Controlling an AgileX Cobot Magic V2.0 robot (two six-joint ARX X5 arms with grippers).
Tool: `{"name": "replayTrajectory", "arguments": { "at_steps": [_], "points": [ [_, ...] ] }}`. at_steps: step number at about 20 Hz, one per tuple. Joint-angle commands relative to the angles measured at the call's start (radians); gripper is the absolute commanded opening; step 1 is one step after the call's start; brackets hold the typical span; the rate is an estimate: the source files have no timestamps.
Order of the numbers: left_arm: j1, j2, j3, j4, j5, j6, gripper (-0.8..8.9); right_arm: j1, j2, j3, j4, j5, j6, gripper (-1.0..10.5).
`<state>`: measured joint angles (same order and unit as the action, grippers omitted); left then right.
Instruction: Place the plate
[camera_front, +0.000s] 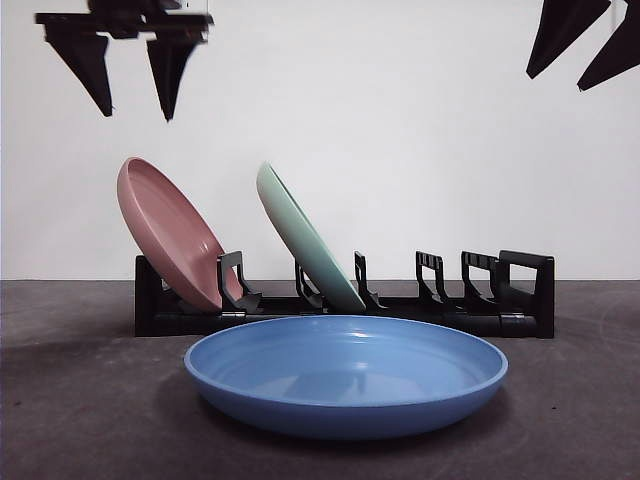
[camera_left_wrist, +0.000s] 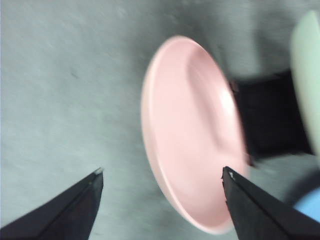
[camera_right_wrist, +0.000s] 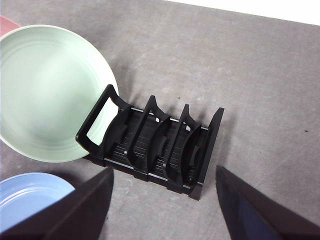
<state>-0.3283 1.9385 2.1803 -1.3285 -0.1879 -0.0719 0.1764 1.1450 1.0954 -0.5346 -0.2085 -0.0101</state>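
Observation:
A blue plate (camera_front: 345, 375) lies flat on the table in front of the black rack (camera_front: 480, 315); its edge shows in the right wrist view (camera_right_wrist: 27, 197). A pink plate (camera_front: 170, 232) leans in the rack's leftmost slot and a green plate (camera_front: 305, 240) leans two slots to its right. My left gripper (camera_front: 135, 70) hangs open high above the pink plate (camera_left_wrist: 190, 135), holding nothing. My right gripper (camera_front: 580, 45) is open at the top right, above the rack's bare slots (camera_right_wrist: 165, 150).
The rack stands on a dark grey table (camera_front: 80, 400) before a white wall. Several slots on its right half hold nothing. The green plate (camera_right_wrist: 47, 92) fills the left of the right wrist view.

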Motion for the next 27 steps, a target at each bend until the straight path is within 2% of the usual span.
{"name": "replayTrajectory", "arguments": {
  "at_steps": [1, 2, 7, 10, 18, 21, 24, 27],
  "points": [
    [-0.021, 0.083, 0.057, -0.015, -0.103, 0.055, 3.67, 0.005, 0.008, 0.020, 0.009, -0.002, 0.011, 3.2],
    [-0.024, 0.101, 0.058, -0.014, -0.134, 0.056, 3.67, 0.005, 0.008, 0.020, 0.009, -0.002, 0.011, 3.2],
    [-0.026, 0.142, 0.058, -0.001, -0.137, 0.053, 3.66, 0.005, 0.008, 0.020, 0.005, -0.002, 0.011, 3.2],
    [-0.026, 0.142, 0.058, 0.023, -0.137, 0.055, 2.74, 0.005, 0.008, 0.020, 0.004, -0.002, 0.011, 3.2],
    [-0.025, 0.148, 0.057, 0.010, -0.137, 0.057, 2.71, 0.005, 0.008, 0.020, 0.001, -0.002, 0.011, 3.2],
    [-0.024, 0.159, 0.057, -0.019, -0.137, 0.057, 1.82, 0.005, 0.008, 0.020, -0.006, -0.002, 0.011, 3.2],
    [-0.025, 0.161, 0.057, -0.013, -0.137, 0.057, 1.71, 0.005, 0.008, 0.020, -0.019, -0.002, 0.011, 3.2],
    [-0.025, 0.161, 0.057, -0.016, -0.137, 0.057, 0.07, 0.005, 0.008, 0.020, -0.021, -0.002, 0.011, 3.2]
  ]
}}
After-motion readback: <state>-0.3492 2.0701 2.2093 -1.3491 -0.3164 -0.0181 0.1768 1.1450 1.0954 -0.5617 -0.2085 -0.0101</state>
